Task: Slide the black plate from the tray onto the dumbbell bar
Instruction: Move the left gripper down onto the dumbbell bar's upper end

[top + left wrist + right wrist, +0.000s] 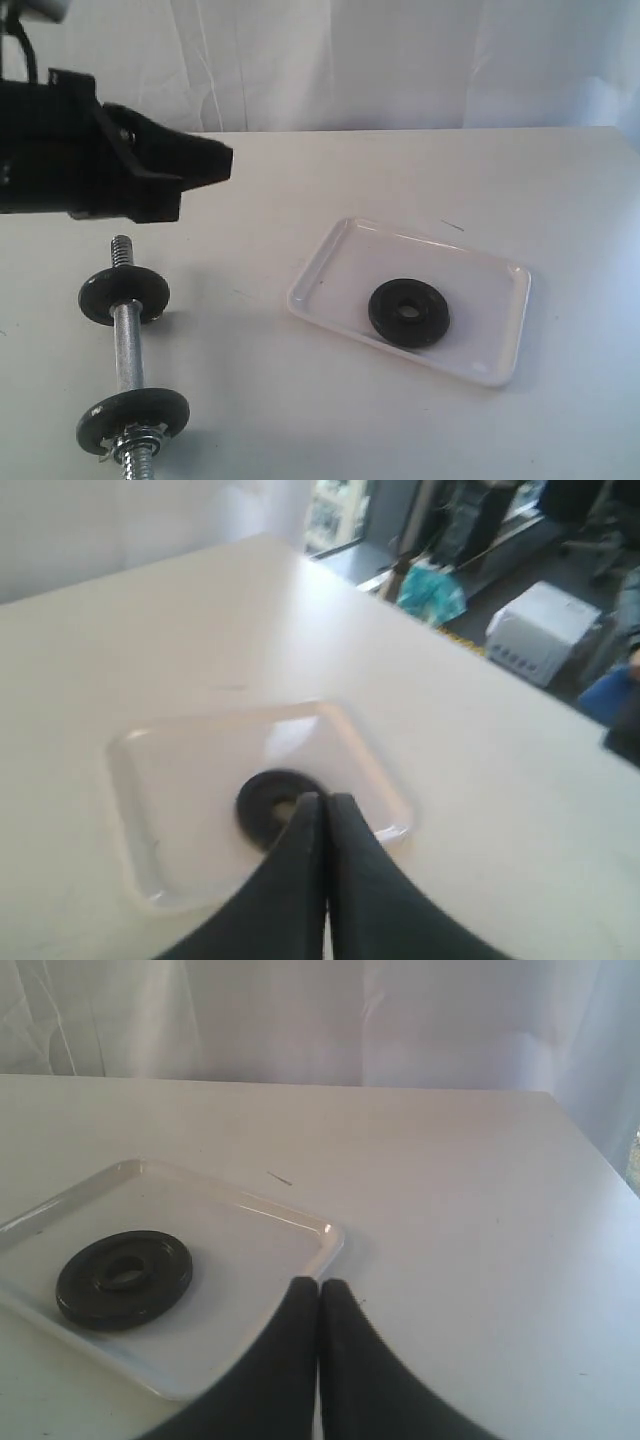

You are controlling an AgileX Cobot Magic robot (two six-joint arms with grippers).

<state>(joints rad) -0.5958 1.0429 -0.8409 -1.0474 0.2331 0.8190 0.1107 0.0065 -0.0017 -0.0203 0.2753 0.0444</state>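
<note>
Dumbbell bar (127,345) is lying far left on the table, already carrying a far disc (97,296) and a near disc (165,412). Its far threaded end is poking out bare, probably where the third goes. My left gripper (220,165) is hovering above it, fingers pressed together, gripping nothing, aiming at the tray (480,310). The black plate (408,312) is sitting flat mid-tray, untouched. My right gripper (319,1295) is waiting near the tray's corner, fingers pressed together, empty; I can't tell its height.

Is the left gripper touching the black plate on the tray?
Apart. The exterior view shows bare table between the left gripper and the black plate.
</note>
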